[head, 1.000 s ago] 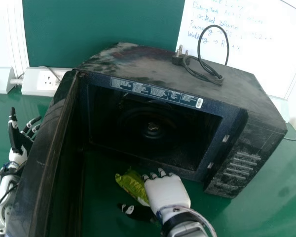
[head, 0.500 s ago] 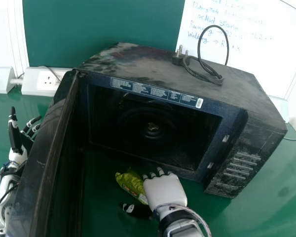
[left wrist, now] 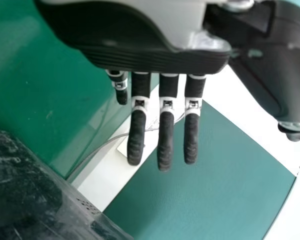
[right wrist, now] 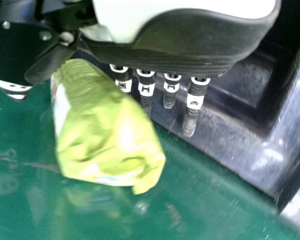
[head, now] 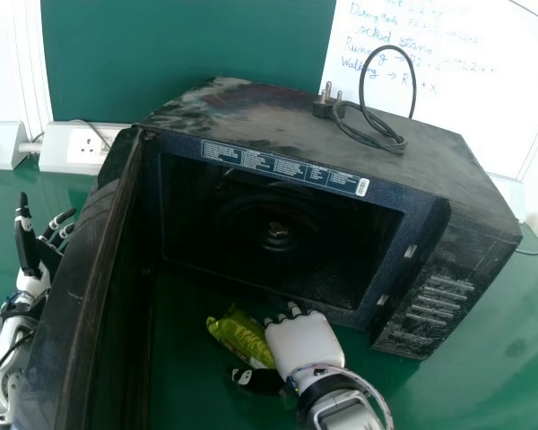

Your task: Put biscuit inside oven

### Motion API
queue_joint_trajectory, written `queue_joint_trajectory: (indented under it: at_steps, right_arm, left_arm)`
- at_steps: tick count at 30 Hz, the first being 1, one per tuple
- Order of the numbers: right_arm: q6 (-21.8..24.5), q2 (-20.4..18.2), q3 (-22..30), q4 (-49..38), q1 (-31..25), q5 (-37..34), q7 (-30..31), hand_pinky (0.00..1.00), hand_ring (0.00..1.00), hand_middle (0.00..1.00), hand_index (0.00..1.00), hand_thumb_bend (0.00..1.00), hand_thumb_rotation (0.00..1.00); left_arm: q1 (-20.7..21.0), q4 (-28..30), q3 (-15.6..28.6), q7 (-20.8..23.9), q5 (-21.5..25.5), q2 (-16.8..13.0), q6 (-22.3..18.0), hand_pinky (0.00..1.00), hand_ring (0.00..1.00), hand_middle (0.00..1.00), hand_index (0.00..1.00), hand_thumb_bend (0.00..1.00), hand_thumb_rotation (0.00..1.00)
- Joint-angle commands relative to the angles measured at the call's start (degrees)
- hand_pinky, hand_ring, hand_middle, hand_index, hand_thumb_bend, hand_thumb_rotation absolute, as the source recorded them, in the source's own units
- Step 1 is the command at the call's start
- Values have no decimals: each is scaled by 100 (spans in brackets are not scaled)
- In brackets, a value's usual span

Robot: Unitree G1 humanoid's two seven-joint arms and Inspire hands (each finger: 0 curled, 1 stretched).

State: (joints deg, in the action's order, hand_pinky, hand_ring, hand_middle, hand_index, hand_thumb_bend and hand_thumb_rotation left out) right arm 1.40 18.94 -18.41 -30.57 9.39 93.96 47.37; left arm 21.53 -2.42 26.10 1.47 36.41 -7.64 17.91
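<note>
At the left edge of the head view, the left robot hand [head: 33, 283] has its fingers straight and spread, beside the swung-open oven door [head: 85, 269]. In the lower middle, the green biscuit packet [head: 244, 339] is in front of the microwave oven's [head: 278, 116] open cavity, outside it. Just right of the packet is the right robot hand [head: 305, 345], fingers extended, thumb apart from them, the packet between. A whiteboard [head: 498, 116] fills the upper right.
</note>
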Motion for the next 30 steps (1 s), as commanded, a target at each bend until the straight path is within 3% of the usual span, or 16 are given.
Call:
queue_joint_trajectory:
  at_steps: [1, 4, 7, 10, 17, 24, 30]
  right_arm:
    - [-77, 140, 78, 40, 30, -101, -177, 77, 86, 91, 90, 90, 52]
    - [-157, 281, 113, 96, 39, -153, -378, 77, 85, 90, 90, 87, 49]
    - [-177, 328, 73, 185, 56, -107, -444, 77, 84, 90, 90, 72, 35]
    - [-247, 408, 44, 263, 80, -131, -480, 75, 84, 89, 89, 74, 31]
    - [-317, 502, -63, 319, 47, -43, -641, 73, 84, 88, 87, 62, 18]
    - [-461, 615, -255, 482, 139, 123, -609, 72, 82, 86, 86, 78, 28]
    - [-488, 563, -373, 727, 305, 110, -497, 68, 77, 82, 84, 77, 35]
  left_arm:
    - [21, 48, 43, 54, 31, -15, 44, 24, 31, 42, 49, 52, 8]
    - [22, 62, 31, 82, 10, -22, 52, 24, 31, 42, 49, 52, 8]
    - [9, 52, 25, 25, 19, -45, 41, 24, 31, 42, 49, 52, 9]
    - [19, 64, 32, 37, 40, -42, 61, 24, 32, 42, 49, 52, 8]
    - [1, 119, 26, 67, 42, -43, 81, 24, 32, 43, 49, 52, 8]
    - [-2, 163, 30, 64, 71, -43, 126, 25, 32, 42, 49, 52, 8]
    - [12, 201, 19, 113, 78, 2, 140, 24, 32, 42, 49, 52, 8]
